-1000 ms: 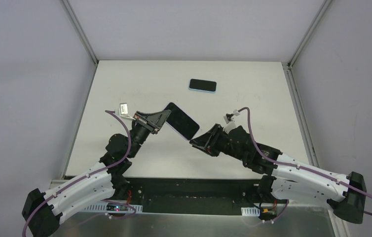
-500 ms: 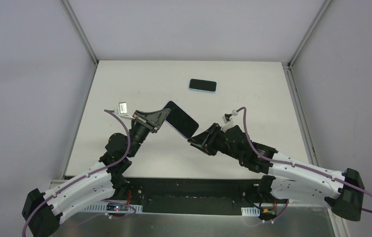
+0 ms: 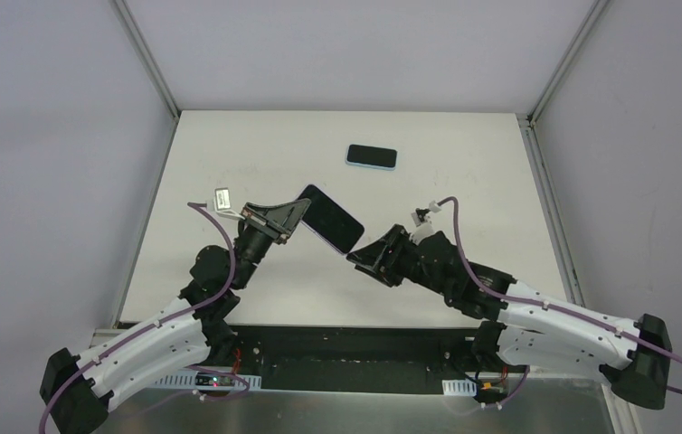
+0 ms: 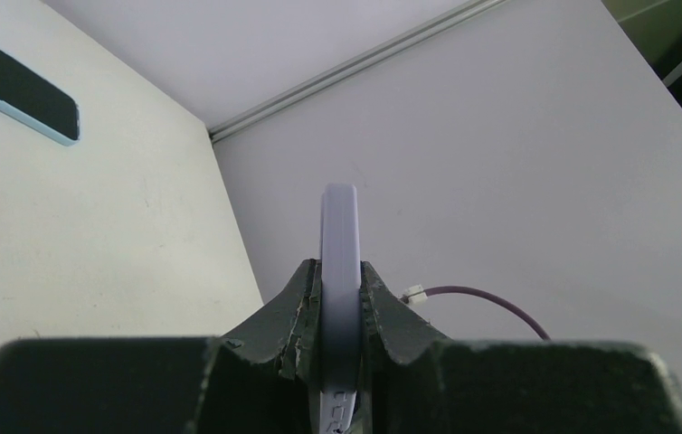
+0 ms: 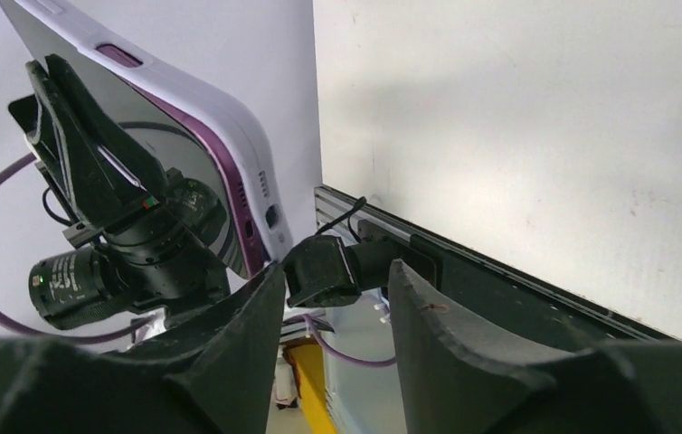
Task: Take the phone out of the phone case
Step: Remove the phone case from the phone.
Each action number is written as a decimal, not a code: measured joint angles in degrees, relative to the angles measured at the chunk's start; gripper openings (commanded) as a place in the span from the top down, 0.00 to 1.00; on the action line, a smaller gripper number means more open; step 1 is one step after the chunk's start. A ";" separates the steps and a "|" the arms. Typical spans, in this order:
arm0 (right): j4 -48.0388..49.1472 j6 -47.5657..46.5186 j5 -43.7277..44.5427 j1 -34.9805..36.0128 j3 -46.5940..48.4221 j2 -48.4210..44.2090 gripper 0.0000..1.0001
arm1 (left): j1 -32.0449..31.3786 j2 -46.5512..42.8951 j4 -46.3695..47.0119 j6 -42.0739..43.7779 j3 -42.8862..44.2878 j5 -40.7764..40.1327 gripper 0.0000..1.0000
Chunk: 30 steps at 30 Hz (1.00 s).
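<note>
Since a second ago my right pincer (image 3: 355, 257) has spread wider and stands released just beside the near corner of the black phone in its lavender case (image 3: 330, 220), likely to peel that corner. My left pincer (image 3: 296, 215) is clenched on the phone's opposite end, holding it above the white worktop (image 3: 464, 190) as a brace. Beyond the phone lies a second black phone in a blue case (image 3: 372, 156), with grey walls (image 3: 48, 136) around.

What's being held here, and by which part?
Left end effector clamps the lavender-cased black phone by one short end; right end effector holds nothing.
</note>
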 measured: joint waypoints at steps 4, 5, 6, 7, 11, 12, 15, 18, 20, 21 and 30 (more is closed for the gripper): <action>-6.01 -4.09 0.42 -0.09 0.09 -5.64 0.48 | -0.74 -1.29 -0.20 0.02 0.00 0.00 1.00; -7.39 -4.96 0.74 -0.13 0.09 -7.04 0.48 | -1.01 -1.55 -0.17 0.00 0.00 0.04 1.00; -9.38 -6.10 1.55 -0.13 0.11 -9.03 0.48 | -1.07 -1.84 -0.13 0.00 0.00 0.04 1.00; -10.82 -6.97 2.23 -0.13 0.11 -10.82 0.48 | -1.07 -1.99 -0.11 -0.04 0.00 0.07 1.00; -14.62 -9.84 5.25 -0.22 0.11 -16.76 0.48 | -1.05 -2.03 -0.22 -0.66 0.00 0.46 1.00; -14.93 -10.19 5.62 -0.31 0.11 -17.49 0.48 | -1.05 -1.95 -0.24 -0.96 0.00 0.90 1.00; -15.17 -11.23 5.95 -0.50 0.59 -18.18 0.48 | -1.05 -1.27 -0.20 -1.79 0.00 2.62 1.00; -15.15 -11.52 5.95 -0.50 1.14 -17.35 0.48 | -1.03 0.04 -0.28 -3.13 0.02 4.35 1.00; -15.10 -11.65 5.95 -0.50 1.31 -17.00 0.48 | -0.96 1.27 -0.33 -4.31 0.13 5.92 1.00; -15.10 -11.65 5.97 -0.50 1.31 -16.94 0.49 | -0.96 1.86 -0.35 -4.76 0.31 6.60 1.00; -15.15 -11.63 6.56 -0.76 1.31 -17.38 0.49 | -0.96 3.02 -0.33 -6.99 1.07 9.46 1.00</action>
